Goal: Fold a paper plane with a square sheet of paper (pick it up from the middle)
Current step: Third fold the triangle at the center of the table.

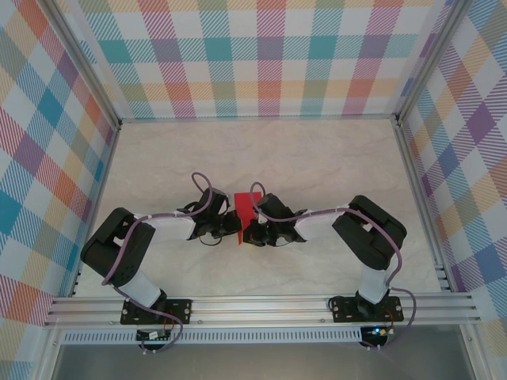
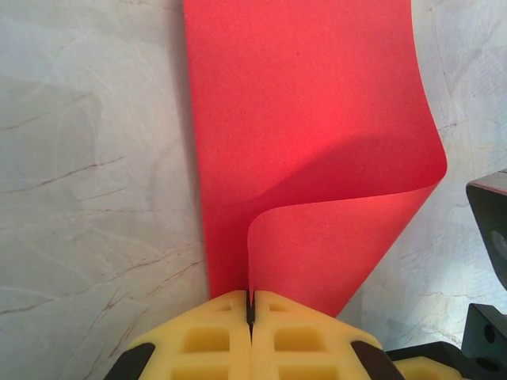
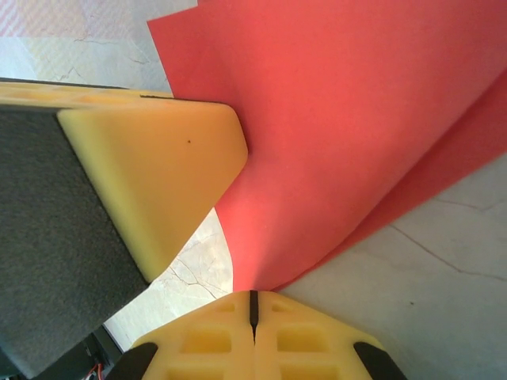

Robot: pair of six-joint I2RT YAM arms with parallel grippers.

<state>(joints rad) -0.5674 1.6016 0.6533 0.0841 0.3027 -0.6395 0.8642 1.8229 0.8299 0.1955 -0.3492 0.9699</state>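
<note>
The square sheet of paper (image 1: 244,206) is bright red and lies at the middle of the table between my two grippers. In the left wrist view the sheet (image 2: 309,127) spreads away over the table, and its near edge curls up into the seam of my left gripper (image 2: 250,307), whose yellow jaws are shut on it. In the right wrist view the paper (image 3: 356,134) bends down in a doubled flap to the tip of my right gripper (image 3: 253,305), which is also shut on it. The two grippers, left (image 1: 232,225) and right (image 1: 252,231), nearly touch.
The pale marbled table (image 1: 317,158) stretches out behind the paper. Checked walls (image 1: 261,63) and metal rails (image 1: 420,190) enclose it. A yellow finger of the left gripper (image 3: 158,174) looms close in the right wrist view, and the right gripper's black body (image 2: 489,237) edges into the left wrist view.
</note>
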